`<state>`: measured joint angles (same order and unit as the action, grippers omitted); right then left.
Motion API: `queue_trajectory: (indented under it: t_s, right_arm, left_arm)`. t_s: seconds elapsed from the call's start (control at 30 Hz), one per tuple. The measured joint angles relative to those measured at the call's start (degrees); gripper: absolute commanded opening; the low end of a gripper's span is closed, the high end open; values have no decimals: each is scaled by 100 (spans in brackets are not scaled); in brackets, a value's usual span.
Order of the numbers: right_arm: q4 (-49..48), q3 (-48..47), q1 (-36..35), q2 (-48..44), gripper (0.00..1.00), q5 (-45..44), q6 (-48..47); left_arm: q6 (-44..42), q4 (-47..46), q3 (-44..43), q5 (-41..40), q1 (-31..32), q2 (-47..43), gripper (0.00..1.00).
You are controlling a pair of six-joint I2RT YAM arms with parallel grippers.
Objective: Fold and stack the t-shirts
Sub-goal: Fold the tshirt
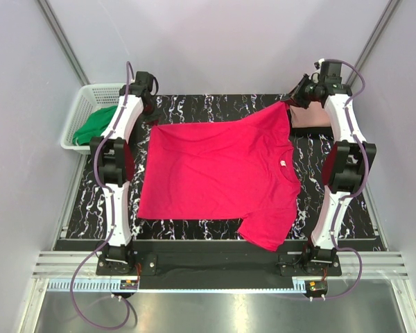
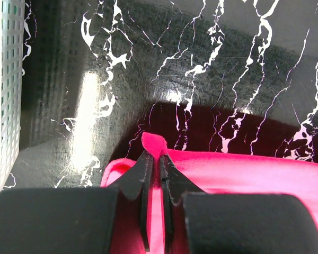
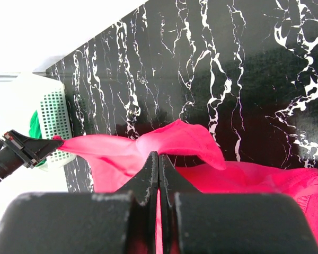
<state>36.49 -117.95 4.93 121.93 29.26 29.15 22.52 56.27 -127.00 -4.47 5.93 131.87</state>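
A bright crimson-pink t-shirt [image 1: 222, 173] lies spread on the black marble table, collar to the right, one sleeve at the near edge. My left gripper [image 1: 151, 111] is at the far left, shut on the shirt's far hem corner [image 2: 153, 143]; its jaws pinch the cloth [image 2: 154, 156]. My right gripper [image 1: 291, 103] is at the far right, shut on the far sleeve [image 3: 191, 140], lifting it off the table; its jaws [image 3: 158, 156] are closed on cloth. A pale salmon-pink t-shirt [image 1: 310, 119] lies flat behind the right gripper. The black t-shirt lies under the salmon-pink one, its edge in view.
A white perforated basket [image 1: 90, 94] with green cloth [image 1: 93, 125] stands off the table's far left corner; it shows in the left wrist view [image 2: 8, 95] and the right wrist view [image 3: 50, 114]. Grey walls enclose the table [image 1: 215, 104].
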Motion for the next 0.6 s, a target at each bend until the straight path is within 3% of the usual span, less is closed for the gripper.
queue_trajectory:
  t_s: [0.6]
  right_arm:
    - [66, 0, 11, -2, 0, 94, 0]
  left_arm:
    - [-4, 20, 11, -72, 0, -90, 0]
